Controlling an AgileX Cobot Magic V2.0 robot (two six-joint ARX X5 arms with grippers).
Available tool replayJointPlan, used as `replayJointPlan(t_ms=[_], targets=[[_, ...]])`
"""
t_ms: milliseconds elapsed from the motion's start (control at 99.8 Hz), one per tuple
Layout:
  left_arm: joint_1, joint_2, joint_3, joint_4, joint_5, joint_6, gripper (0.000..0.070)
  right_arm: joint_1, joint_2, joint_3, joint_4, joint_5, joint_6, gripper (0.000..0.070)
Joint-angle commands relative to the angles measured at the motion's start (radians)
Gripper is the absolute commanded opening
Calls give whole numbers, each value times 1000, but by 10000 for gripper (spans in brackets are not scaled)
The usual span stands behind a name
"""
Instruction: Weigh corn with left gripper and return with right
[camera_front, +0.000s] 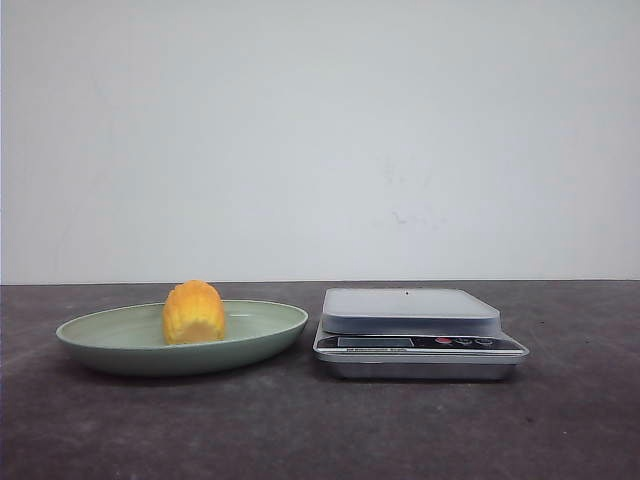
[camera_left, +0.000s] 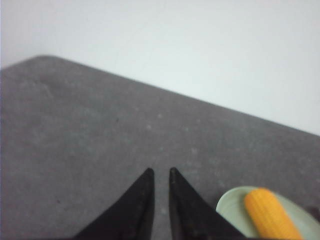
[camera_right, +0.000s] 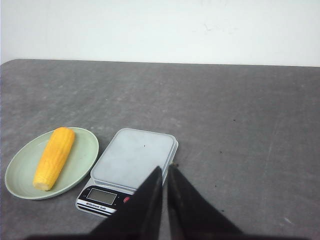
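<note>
Lab bench — grey tabletop (camera_front: 580, 420), blank wall (camera_front: 320, 130)

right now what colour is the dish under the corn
Pale green; the dish holding the corn shows best in the right wrist view.

A plain white wall (camera_front: 320, 130) fills the upper half of the front view, evenly and softly lit, with a few faint scuffs toward 2 o'clock from the centre. Below it a dark grey, matte, slightly speckled table (camera_front: 320, 430) runs from 9 o'clock to 3 o'clock, meeting the wall in a straight horizontal line. Soft shadows lie on the tabletop
</note>
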Motion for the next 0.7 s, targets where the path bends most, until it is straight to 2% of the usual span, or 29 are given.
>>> replayJointPlan(t_ms=[0,351,692], targets=[[18,0,-43,45,23,29,19,8,2,8,8,0,11,10],[32,0,-228,176,44,82,19,8,2,8,10,0,11,10],[32,0,-267,180,47,114,18,8,2,8,10,0,11,10]])
